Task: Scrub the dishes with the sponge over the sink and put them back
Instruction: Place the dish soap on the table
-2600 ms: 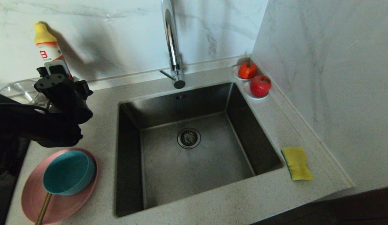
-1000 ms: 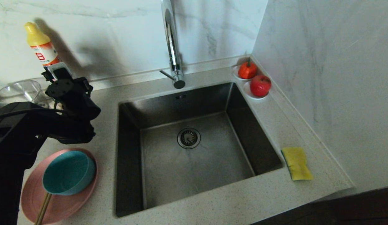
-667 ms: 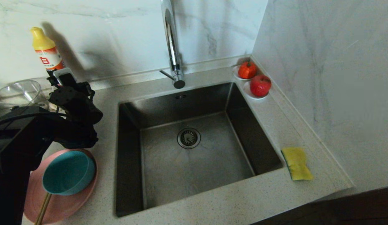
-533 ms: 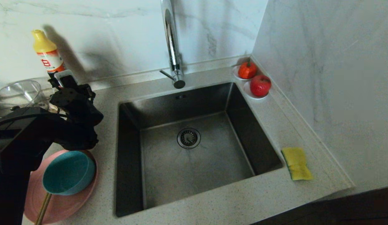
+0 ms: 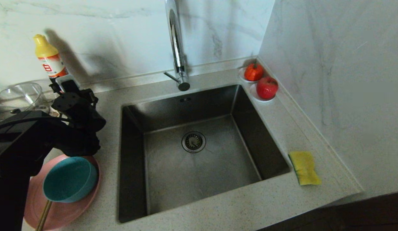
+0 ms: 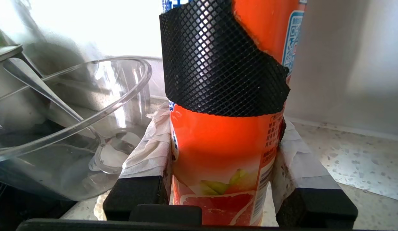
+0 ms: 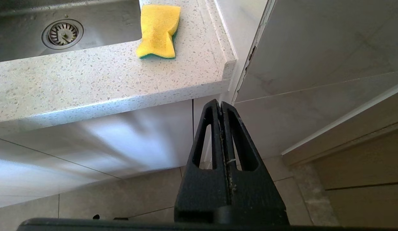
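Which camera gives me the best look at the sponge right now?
The right wrist view: the sponge shows whole on the counter by the sink, its green layer visible underneath. The head view shows it smaller at the sink's right rim. The left wrist view misses it.

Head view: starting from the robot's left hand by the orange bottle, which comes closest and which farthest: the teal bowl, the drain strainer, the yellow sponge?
Measured from the left hand, shut on the orange bottle at the counter's back left:
1. Teal bowl, on the pink plate just in front of the hand.
2. Drain strainer, mid-sink.
3. Yellow sponge, on the counter right of the sink, farthest.
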